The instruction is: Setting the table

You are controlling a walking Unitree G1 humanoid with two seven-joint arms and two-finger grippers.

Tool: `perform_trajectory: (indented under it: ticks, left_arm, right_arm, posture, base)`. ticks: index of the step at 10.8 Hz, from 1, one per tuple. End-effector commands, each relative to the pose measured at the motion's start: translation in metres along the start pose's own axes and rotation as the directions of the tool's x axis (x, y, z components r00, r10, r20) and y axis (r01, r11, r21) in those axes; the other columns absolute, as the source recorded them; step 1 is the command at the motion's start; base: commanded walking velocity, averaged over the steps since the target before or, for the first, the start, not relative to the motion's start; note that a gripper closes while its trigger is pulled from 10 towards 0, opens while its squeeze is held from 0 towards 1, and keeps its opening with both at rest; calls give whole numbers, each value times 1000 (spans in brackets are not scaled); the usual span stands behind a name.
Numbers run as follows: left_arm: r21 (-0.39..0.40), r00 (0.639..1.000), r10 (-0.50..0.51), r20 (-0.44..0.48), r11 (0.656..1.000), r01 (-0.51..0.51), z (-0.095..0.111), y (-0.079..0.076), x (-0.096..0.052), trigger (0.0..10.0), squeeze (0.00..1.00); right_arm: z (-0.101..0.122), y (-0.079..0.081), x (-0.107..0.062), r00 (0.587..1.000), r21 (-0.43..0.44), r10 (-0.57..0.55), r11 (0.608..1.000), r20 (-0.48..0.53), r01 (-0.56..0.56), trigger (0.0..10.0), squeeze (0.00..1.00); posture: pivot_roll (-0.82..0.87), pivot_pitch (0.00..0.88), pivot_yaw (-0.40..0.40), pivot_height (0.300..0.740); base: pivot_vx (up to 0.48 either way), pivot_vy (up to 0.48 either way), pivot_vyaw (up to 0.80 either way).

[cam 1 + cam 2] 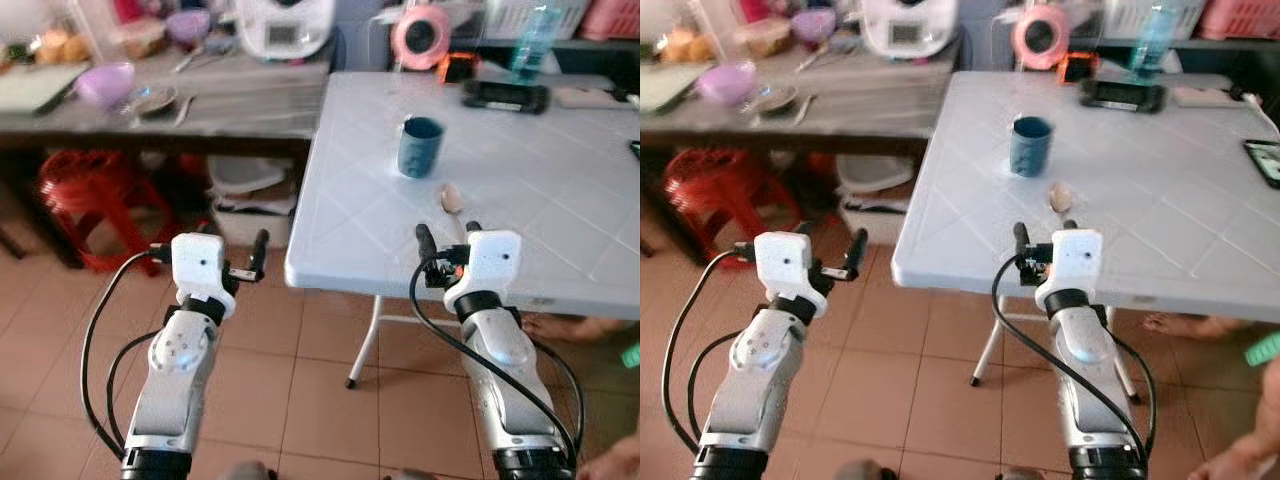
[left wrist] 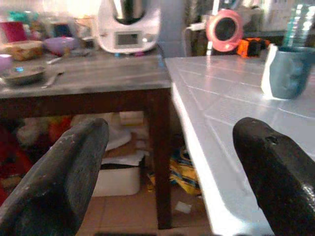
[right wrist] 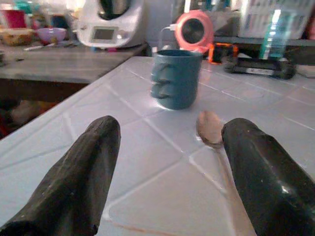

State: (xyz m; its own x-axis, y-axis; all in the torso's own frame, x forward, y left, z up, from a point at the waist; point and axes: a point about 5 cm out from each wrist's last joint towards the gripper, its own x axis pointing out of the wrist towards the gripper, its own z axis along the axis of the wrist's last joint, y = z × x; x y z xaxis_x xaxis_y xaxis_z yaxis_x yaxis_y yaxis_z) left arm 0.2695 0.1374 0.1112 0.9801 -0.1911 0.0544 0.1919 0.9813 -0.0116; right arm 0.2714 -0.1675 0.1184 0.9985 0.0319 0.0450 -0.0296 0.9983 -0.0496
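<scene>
Both grippers' fingers wide and empty, spoon (image 3: 210, 129) handle hidden behind right gripper (image 3: 172, 172).

— What does the room look like?
— A floor of reddish-brown tiles (image 1: 300, 380), with a white folding desk (image 1: 520, 190) patterned in diamond lines standing on thin metal legs.
— And beside it?
— A dark wooden counter (image 1: 200, 110), cluttered on top, touching the desk's corner. A red plastic stool (image 1: 85, 195) and white containers (image 1: 245, 200) sit underneath. Soft, even light.
</scene>
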Motion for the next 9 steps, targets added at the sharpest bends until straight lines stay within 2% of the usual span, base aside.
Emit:
perform_trajectory:
  ticks: [1, 4, 5, 8, 9]
  left_arm:
    - [-6, 1000, -10, 10, 1000, 10, 2, -2, 2, 10000, 0]
    - [-7, 1000, -11, 10, 1000, 11, 2, -2, 1, 10000, 0]
    - [-15, 1000, -22, 1, 1000, 22, 1, -4, 0, 10000, 0]
    - [-19, 999, -34, -22, 999, 33, -1, -5, -7, 10000, 0]
    - [-17, 999, -39, -33, 999, 39, -2, -5, -11, 10000, 0]
  right_arm:
    - [-1, -1, 2, 1000, 0, -5, 1000, -9, 5, 10000, 0]
    - [-1, -2, 2, 1000, 1, -6, 1000, -9, 6, 10000, 0]
    - [-5, -4, -1, 998, 21, -29, 999, -47, 30, 10000, 0]
    - [-10, -9, -7, 995, 5, -68, 998, -75, 68, 10000, 0]
    - [-12, -14, -9, 991, 1, -100, 995, -90, 101, 10000, 0]
  posture:
    - [-4, 0, 62, 740]
    - [-4, 0, 63, 740]
    - [-9, 0, 61, 740]
    - [-3, 0, 64, 740]
    - [1, 0, 69, 740]
  base:
    - [337, 0, 0]
    - [337, 0, 0]
    - [0, 0, -712]
    - [0, 0, -744]
    - [0, 0, 0]
